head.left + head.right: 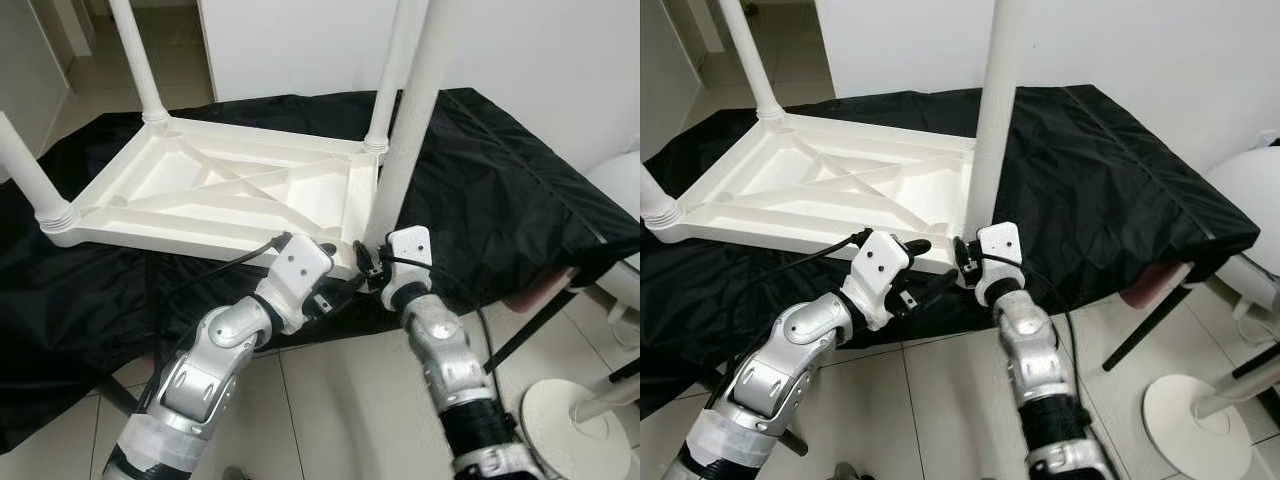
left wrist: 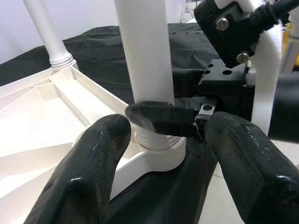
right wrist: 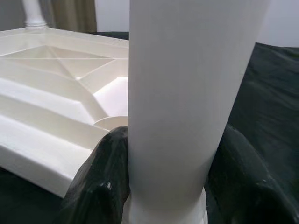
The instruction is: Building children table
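A white plastic children's table [image 1: 215,195] lies upside down on a black cloth [image 1: 480,170]. Three of its legs stand screwed in at the far left [image 1: 138,60], far right [image 1: 392,70] and near left [image 1: 28,170] corners. The fourth leg [image 1: 405,130] stands in the near right corner socket [image 2: 156,154]. My right gripper [image 1: 965,265] is shut around this leg's base, one finger on each side [image 3: 100,182]. My left gripper [image 2: 163,158] is open just in front of the same socket, its fingers [image 2: 88,172] apart and touching nothing.
The cloth-covered surface ends near my arms, with tiled floor [image 1: 340,400] below. A white round stand base [image 1: 575,425] and dark slanted rods [image 1: 530,330] are at the right. A white rounded object [image 1: 620,195] sits beyond the cloth's right edge. A wall rises behind.
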`<state>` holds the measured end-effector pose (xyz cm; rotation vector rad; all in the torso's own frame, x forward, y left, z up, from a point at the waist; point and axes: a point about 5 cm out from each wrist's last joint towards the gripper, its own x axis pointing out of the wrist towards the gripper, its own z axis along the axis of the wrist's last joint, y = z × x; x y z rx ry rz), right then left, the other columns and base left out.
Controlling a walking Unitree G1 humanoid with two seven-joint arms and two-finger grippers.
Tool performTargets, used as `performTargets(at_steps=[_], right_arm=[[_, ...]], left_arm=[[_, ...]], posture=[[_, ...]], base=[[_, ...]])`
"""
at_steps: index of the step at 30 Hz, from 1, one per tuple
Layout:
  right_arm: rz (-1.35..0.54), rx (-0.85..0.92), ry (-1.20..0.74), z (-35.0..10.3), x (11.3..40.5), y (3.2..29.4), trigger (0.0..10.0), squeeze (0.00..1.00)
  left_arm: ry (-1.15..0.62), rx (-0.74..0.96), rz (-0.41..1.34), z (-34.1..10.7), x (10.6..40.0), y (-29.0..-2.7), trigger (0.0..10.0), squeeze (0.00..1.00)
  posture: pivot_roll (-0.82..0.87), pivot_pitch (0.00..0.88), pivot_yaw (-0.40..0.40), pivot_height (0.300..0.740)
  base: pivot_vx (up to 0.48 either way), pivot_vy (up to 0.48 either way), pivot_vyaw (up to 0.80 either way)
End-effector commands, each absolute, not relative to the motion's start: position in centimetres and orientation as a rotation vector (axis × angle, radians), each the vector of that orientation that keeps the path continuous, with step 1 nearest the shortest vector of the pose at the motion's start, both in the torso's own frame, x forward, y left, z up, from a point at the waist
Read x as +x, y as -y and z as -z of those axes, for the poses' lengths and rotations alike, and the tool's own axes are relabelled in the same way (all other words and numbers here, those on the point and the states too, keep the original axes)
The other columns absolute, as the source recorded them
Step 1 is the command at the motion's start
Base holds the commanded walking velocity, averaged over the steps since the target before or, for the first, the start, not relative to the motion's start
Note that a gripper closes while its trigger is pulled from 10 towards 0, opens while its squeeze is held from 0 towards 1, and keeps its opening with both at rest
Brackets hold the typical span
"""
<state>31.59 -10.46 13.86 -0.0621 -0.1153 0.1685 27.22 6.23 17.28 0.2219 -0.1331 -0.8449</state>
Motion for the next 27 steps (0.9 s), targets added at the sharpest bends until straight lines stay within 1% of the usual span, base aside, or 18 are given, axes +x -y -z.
performTargets(at_steps=[1, 5, 6, 10, 11, 12, 13, 15, 16, 17, 18, 19, 20, 22, 24, 25, 26, 27], right_arm=[[-0.08, -0.044, 0.132, -14.3, 31.5, 11.1, 10.0, 0.0], [-0.124, -0.003, 0.178, -15.3, 31.0, 10.1, 10.0, 0.0], [-0.145, 0.007, 0.191, -15.5, 30.9, 10.2, 10.0, 0.95], [-0.154, 0.014, 0.198, -15.6, 30.9, 10.3, 10.0, 0.95], [-0.154, 0.011, 0.212, -15.9, 30.8, 10.8, 10.0, 1.0], [-0.154, 0.011, 0.212, -15.9, 30.8, 10.8, 10.0, 1.0], [-0.214, 0.004, 0.227, -16.4, 30.7, 12.1, 10.0, 1.0], [-0.214, 0.004, 0.227, -16.4, 30.7, 12.1, 10.0, 1.0], [-0.266, -0.011, 0.23, -16.5, 30.7, 12.5, 10.0, 1.0], [-0.266, -0.011, 0.23, -16.5, 30.7, 12.5, 10.0, 1.0], [-0.335, -0.019, 0.219, -16.5, 30.8, 12.9, 10.0, 0.0], [-0.378, -0.023, 0.211, -16.5, 30.9, 13.1, 10.0, 0.0], [-0.378, -0.023, 0.211, -16.5, 30.9, 13.1, 10.0, 0.0], [-0.474, -0.062, 0.19, -16.2, 31.3, 13.6, 10.0, 0.0], [-0.474, -0.062, 0.19, -16.2, 31.3, 13.6, 10.0, 0.0], [-0.547, -0.091, 0.172, -15.9, 31.5, 13.7, 10.0, 0.0], [-0.547, -0.091, 0.172, -15.9, 31.5, 13.7, 10.0, 0.0], [-0.621, -0.125, 0.153, -15.6, 31.8, 13.7, 10.0, 0.0]], left_arm=[[0.13, 0.221, 0.851, -17.2, 27.3, -6.2, 10.0, 0.0], [0.13, 0.214, 0.851, -17.1, 27.2, -6.2, 10.0, 0.0], [0.13, 0.218, 0.852, -17.1, 27.2, -6.2, 10.0, 0.0], [0.131, 0.221, 0.853, -17.1, 27.3, -6.2, 10.0, 0.0], [0.131, 0.222, 0.85, -17.2, 27.3, -6.3, 10.0, 0.0], [0.131, 0.222, 0.85, -17.2, 27.3, -6.3, 10.0, 0.0], [0.128, 0.23, 0.842, -17.2, 27.2, -6.9, 10.0, 0.0], [0.128, 0.23, 0.842, -17.2, 27.2, -6.9, 10.0, 0.0], [0.126, 0.232, 0.838, -17.2, 27.2, -7.1, 10.0, 0.0], [0.126, 0.232, 0.838, -17.2, 27.2, -7.1, 10.0, 0.0], [0.124, 0.235, 0.835, -17.2, 27.2, -7.2, 10.0, 0.0], [0.123, 0.237, 0.832, -17.2, 27.2, -7.3, 10.0, 0.0], [0.123, 0.237, 0.832, -17.2, 27.2, -7.3, 10.0, 0.0], [0.121, 0.238, 0.825, -17.1, 27.2, -7.5, 10.0, 0.0], [0.121, 0.238, 0.825, -17.1, 27.2, -7.5, 10.0, 0.0], [0.121, 0.233, 0.822, -17.2, 27.0, -7.4, 10.0, 0.0], [0.121, 0.233, 0.822, -17.2, 27.0, -7.4, 10.0, 0.0], [0.118, 0.228, 0.821, -17.1, 26.9, -7.4, 10.0, 0.0]], posture=[[-0.1, 0.047, 0.015, 0.74], [-0.1, 0.055, 0.017, 0.74], [-0.1, 0.06, 0.016, 0.74], [-0.1, 0.063, 0.016, 0.74], [-0.1, 0.069, 0.015, 0.74], [-0.1, 0.069, 0.015, 0.74], [-0.1, 0.078, 0.013, 0.74], [-0.1, 0.078, 0.013, 0.74], [-0.09, 0.084, 0.006, 0.74], [-0.09, 0.084, 0.006, 0.74], [-0.09, 0.086, 0.005, 0.74], [-0.09, 0.088, 0.003, 0.74], [-0.09, 0.088, 0.003, 0.74], [-0.08, 0.088, -0.005, 0.74], [-0.08, 0.088, -0.005, 0.74], [-0.08, 0.09, -0.006, 0.74], [-0.08, 0.09, -0.006, 0.74], [-0.09, 0.091, -0.005, 0.74]], base=[[0.0, 0.0, 0.0], [0.0, 0.0, 0.0], [0.0, 0.0, 0.0], [0.0, 0.0, 0.0], [0.0, 0.0, 0.0], [0.0, 0.0, 0.0], [0.0, 0.0, 0.0], [0.0, 0.0, 0.0], [0.0, 0.0, 0.0], [0.0, 0.0, 0.0], [0.0, 0.0, 0.0], [0.0, 0.0, 0.0], [0.0, 0.0, 0.0], [0.0, 0.0, 0.0], [0.0, 0.0, 0.0], [0.0, 0.0, 0.0], [0.0, 0.0, 0.0], [0.0, 0.0, 0.0]])
